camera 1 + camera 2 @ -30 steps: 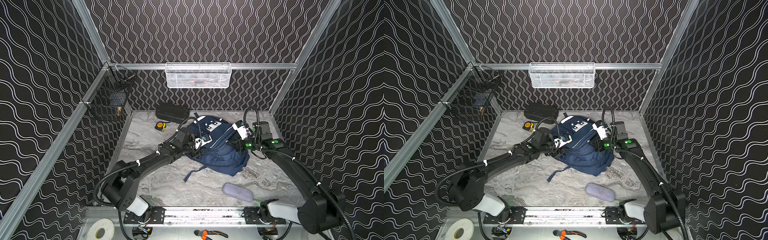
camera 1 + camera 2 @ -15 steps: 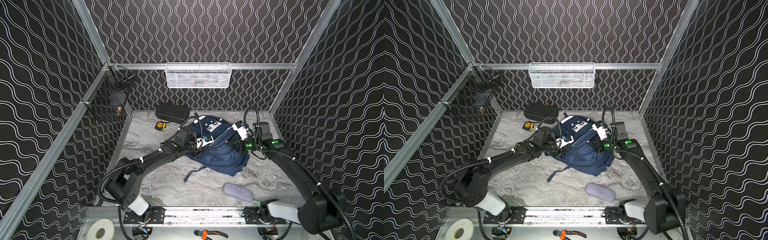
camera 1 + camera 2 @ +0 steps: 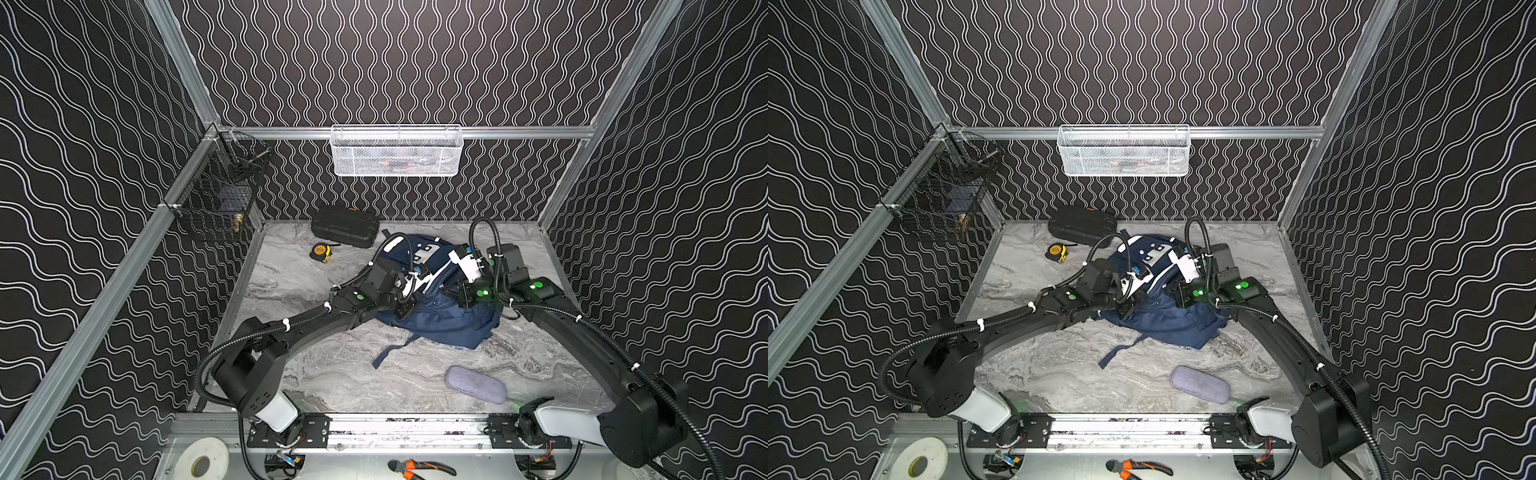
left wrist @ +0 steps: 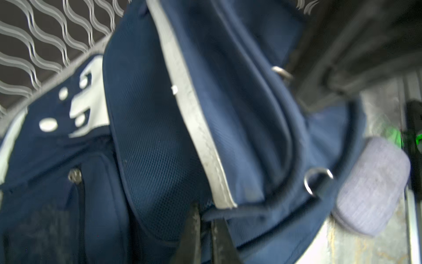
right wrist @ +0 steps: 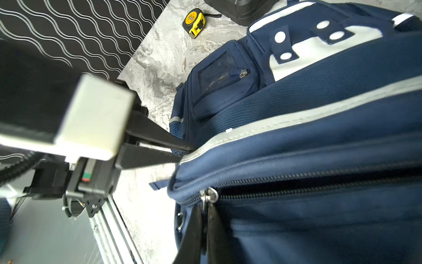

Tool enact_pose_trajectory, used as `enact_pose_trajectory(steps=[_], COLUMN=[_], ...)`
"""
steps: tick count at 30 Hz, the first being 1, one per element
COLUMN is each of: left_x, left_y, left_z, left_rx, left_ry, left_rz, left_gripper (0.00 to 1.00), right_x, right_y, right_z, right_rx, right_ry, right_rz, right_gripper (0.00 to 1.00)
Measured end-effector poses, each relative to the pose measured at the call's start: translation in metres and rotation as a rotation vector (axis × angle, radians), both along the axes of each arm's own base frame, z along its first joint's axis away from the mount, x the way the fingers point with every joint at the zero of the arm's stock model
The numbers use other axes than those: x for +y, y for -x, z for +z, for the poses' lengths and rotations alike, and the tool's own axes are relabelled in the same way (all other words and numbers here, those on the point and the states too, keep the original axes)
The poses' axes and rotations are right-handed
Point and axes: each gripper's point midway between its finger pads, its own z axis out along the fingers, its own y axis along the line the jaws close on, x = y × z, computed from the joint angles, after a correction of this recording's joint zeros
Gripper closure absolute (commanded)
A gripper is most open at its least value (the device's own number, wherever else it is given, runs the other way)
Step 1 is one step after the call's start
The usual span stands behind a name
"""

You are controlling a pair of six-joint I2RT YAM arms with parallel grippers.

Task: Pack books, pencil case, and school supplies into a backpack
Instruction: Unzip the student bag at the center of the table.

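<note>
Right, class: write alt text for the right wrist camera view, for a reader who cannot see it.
The right gripper pinches a metal zip pull on the navy backpack. The left gripper grips the backpack's grey-striped edge, and a yellow tape measure lies on the marble table nearby.

Nothing legible anywhere, honestly. The tape measure point(image 5: 194, 22) has a small label on its yellow face, but it's too tiny and blurry to make out. The backpack point(image 5: 319, 102) has a white patch point(image 5: 296, 66) with some round dots on it, and there's no lettering there that I can read.
</note>
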Motion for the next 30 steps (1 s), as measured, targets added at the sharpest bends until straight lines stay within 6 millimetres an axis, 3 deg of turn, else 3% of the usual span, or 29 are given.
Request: enact_pose_trajectory(steps=[5,14,25,30], left_x=[0.006,0.018,0.022,0.024], left_y=[-0.006,-0.014,-0.017,-0.027], left_z=[0.005,0.045,0.041,0.039], left_rx=[0.040,-0.051,0.017,0.085], left_ry=[0.023,0.081,0.124,0.184], left_rz=[0.102,0.203,0.271,0.296], left_gripper=[1.00,1.00,1.00,1.00], right_x=[0.002,-0.015,-0.004,-0.010], right_y=[-0.005,-0.016,0.000,0.002], right_z=[0.003,0.021,0.017,0.022], right_rx=[-0.033,-0.111,-0.097,-0.137], right_ry=[0.033,0.075,0.024,0.022], right_rz=[-0.027,-0.049,0.012,-0.017], right_gripper=[1.00,1.00,1.00,1.00])
